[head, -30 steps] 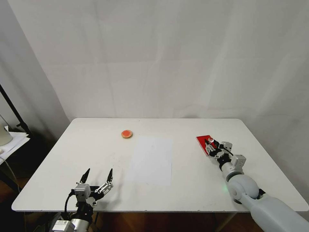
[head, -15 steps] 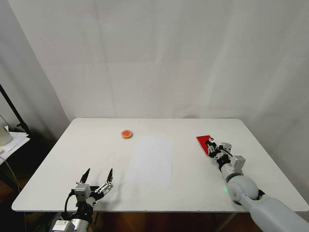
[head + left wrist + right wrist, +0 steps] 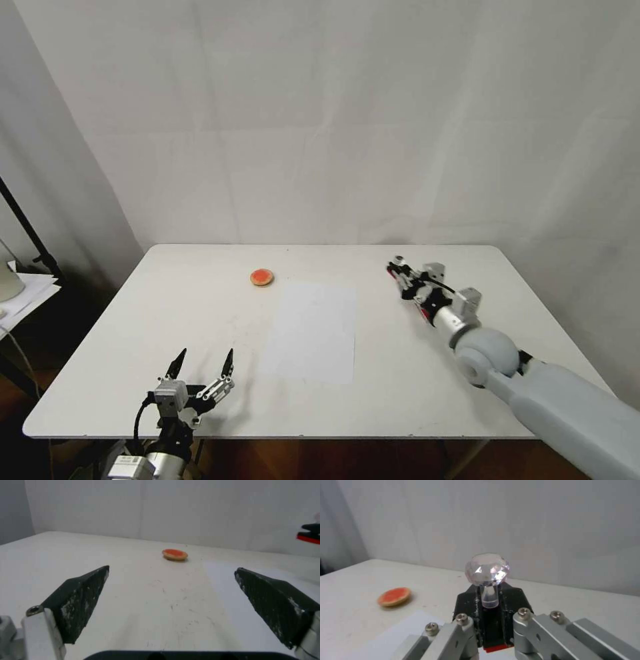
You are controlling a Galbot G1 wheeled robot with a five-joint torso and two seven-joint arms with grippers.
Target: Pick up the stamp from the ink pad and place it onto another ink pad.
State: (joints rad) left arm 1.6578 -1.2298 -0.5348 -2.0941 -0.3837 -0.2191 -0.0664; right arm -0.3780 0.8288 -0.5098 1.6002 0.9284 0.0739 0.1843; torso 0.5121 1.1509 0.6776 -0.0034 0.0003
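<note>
The stamp (image 3: 487, 580) was held clamped in the right gripper (image 3: 401, 275), raised above the table (image 3: 200, 320), with open surface between it and the round ink pad (image 3: 262, 277). The left gripper (image 3: 203, 364) was parked near the front edge, fingers apart.

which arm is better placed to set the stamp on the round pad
Right. The right gripper already holds the stamp, lifted above the table, with the round pad ahead. The left gripper sits open and empty at the near edge.
</note>
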